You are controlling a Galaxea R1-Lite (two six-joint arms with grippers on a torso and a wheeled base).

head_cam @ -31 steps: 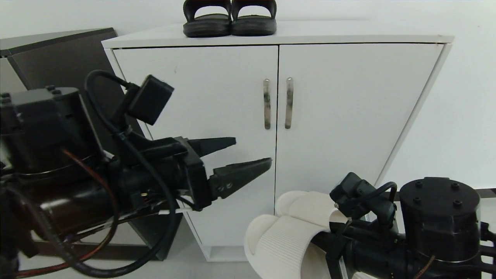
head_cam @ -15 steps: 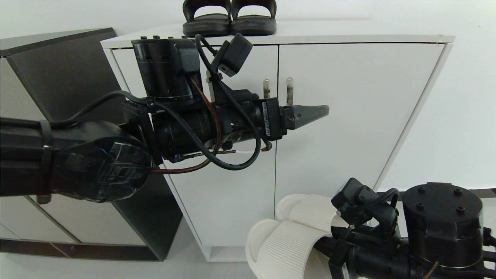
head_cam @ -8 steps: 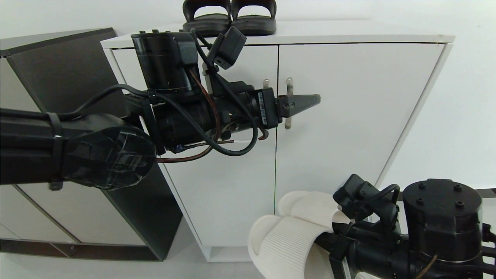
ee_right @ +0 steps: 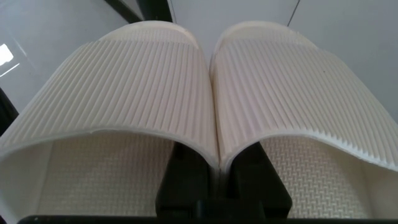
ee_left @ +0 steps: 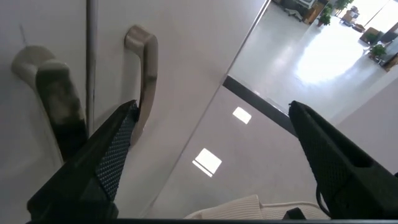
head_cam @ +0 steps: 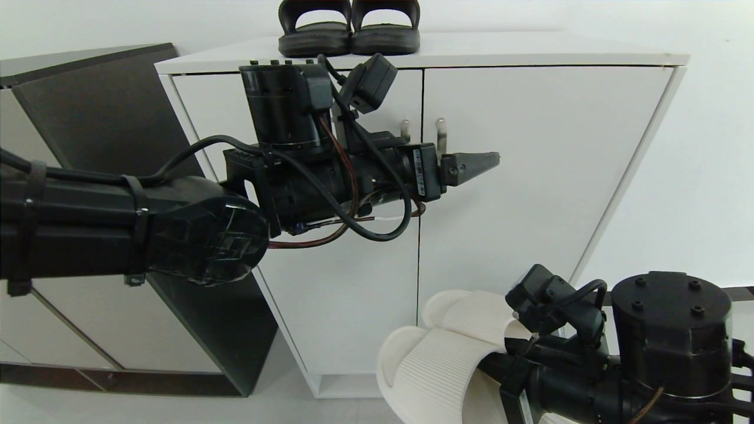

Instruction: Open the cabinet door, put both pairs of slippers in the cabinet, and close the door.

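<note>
The left gripper (head_cam: 475, 164) hangs with its jaws spread wide, level with the two door handles of the white cabinet (head_cam: 530, 176), whose doors are both shut. The right door's handle (ee_left: 147, 74) sits just beside one fingertip (ee_left: 127, 118); whether they touch I cannot tell. The black slippers (head_cam: 350, 29) rest on the cabinet top, above this gripper. Well below it and nearer the robot, the right gripper (ee_right: 221, 177) pinches the white slippers (head_cam: 436, 359) together by their inner edges. A dark cabinet (head_cam: 100, 106) stands beside the left arm.
</note>
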